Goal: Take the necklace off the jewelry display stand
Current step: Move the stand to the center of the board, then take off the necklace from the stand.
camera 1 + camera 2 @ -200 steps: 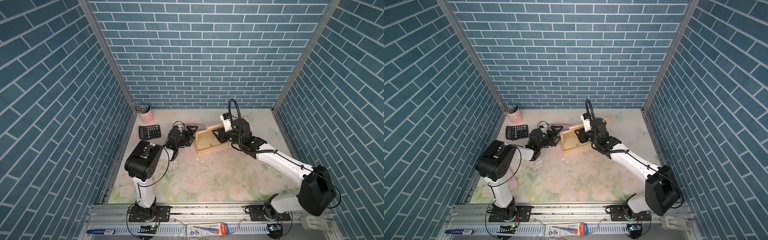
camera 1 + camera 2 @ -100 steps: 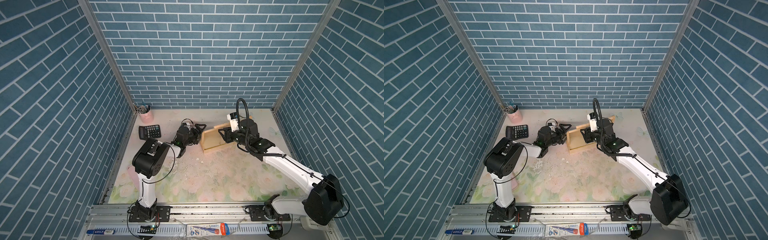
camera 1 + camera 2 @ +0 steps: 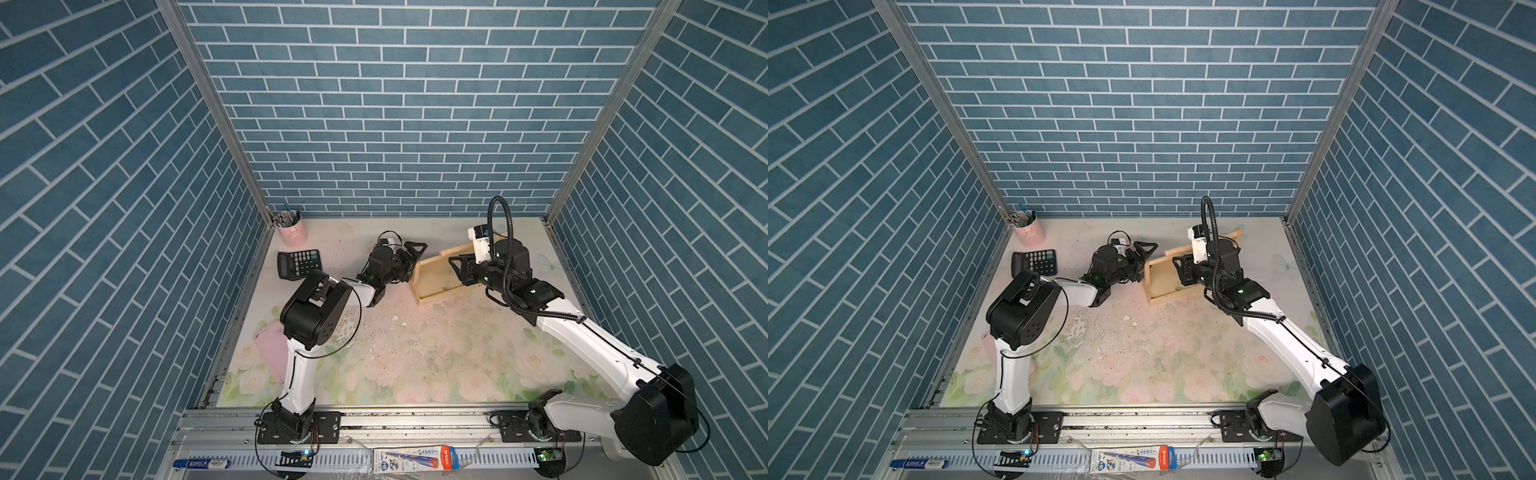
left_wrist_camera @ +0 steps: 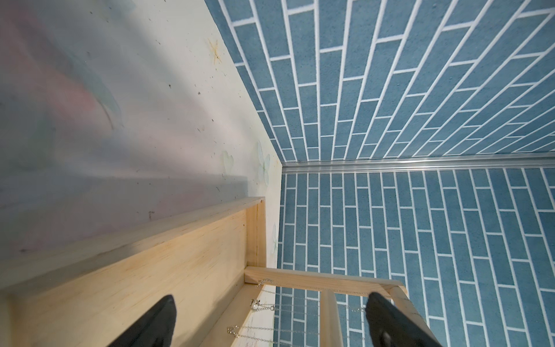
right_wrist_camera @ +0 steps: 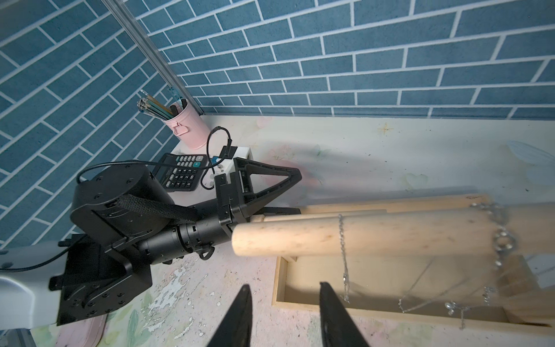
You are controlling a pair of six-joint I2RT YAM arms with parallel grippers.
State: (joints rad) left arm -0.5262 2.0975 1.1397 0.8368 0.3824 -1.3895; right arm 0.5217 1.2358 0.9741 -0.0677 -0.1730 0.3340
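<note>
The jewelry display stand [image 3: 434, 286] of pale wood sits at the back of the table, its dowel bar [image 5: 360, 234] across the top. The necklace is a thin silver chain [image 5: 343, 249] looped over the bar; more chains [image 5: 504, 240] hang further along. In the left wrist view the chains [image 4: 261, 306] stretch from tray to bar. My left gripper [image 3: 415, 257] is open at the stand's left end, its fingers [image 4: 162, 321] straddling base and bar. My right gripper [image 3: 457, 270] hovers open over the tray's near corner [image 5: 283, 300], touching nothing, just short of the chain.
A black calculator [image 3: 299, 264] and a pink pencil cup [image 3: 291, 230] stand at the back left. A flat pink object [image 3: 272, 353] lies under the left arm. Brick walls close off the back and both sides; the right wall is near the stand.
Both arms have swung to the right, and the stand now sits a little further right. Neither gripper's opening has changed.
</note>
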